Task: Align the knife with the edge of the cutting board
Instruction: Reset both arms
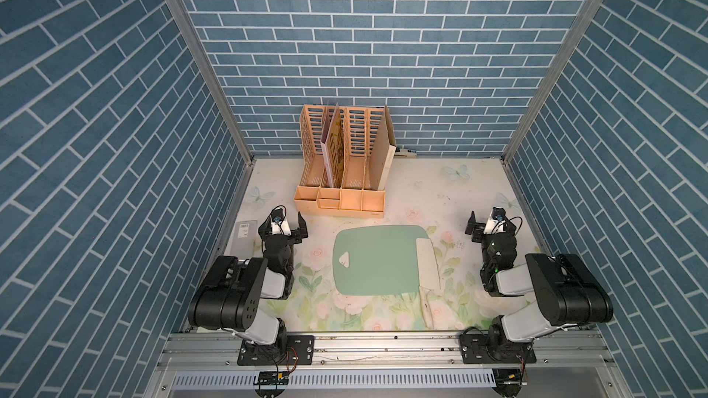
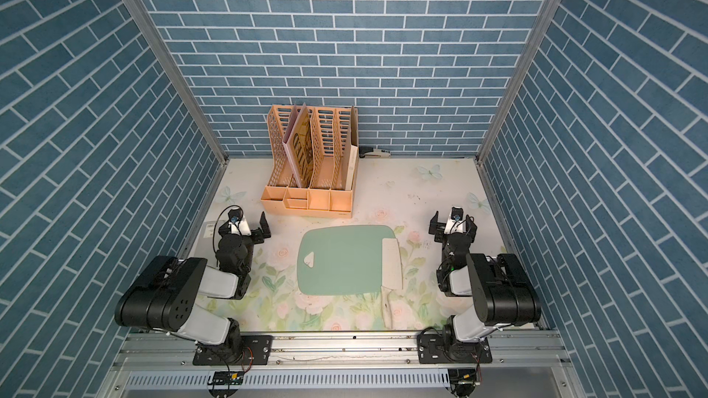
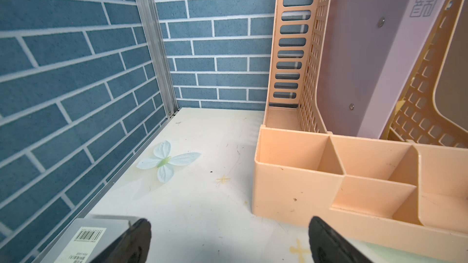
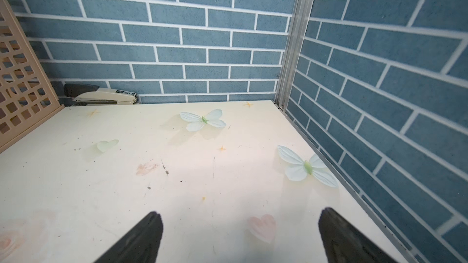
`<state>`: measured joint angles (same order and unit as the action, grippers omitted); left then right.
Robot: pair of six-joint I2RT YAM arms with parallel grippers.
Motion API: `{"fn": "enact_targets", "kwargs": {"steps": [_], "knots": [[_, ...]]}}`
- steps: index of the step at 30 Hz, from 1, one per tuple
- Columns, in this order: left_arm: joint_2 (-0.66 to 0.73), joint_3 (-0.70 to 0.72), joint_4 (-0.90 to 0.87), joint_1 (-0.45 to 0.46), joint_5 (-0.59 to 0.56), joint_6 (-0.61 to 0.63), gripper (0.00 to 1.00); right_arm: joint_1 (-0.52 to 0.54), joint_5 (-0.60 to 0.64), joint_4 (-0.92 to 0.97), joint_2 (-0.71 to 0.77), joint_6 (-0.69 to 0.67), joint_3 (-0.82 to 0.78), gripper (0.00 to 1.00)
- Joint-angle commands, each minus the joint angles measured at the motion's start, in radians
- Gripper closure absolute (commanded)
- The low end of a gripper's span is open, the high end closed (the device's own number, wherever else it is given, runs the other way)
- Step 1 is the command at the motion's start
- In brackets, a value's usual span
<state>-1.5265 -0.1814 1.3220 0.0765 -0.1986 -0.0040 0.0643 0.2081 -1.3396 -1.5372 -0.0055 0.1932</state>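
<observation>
Both grippers' fingers stand spread wide with nothing between them: the left gripper near the table's left edge, the right gripper near its right edge. The knife lies with its blade along the cutting board's right short edge, handle overhanging onto the table toward the front edge.

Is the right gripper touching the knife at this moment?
Apart. Both top views show the right gripper open and empty beside the cutting board, bare tabletop between it and the knife lying along the board's short edge.
</observation>
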Motion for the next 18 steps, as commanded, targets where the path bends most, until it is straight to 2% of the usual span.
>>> {"fn": "enact_targets", "kwargs": {"steps": [1,18], "knots": [[-0.001,-0.007,0.026,-0.007,0.011,0.004,0.0,-0.001,-0.014,-0.012,0.004,0.007,-0.007,0.0],[-0.001,-0.006,0.026,-0.007,0.011,0.005,0.01,0.0,-0.013,-0.001,0.007,0.006,-0.005,0.0]]}}
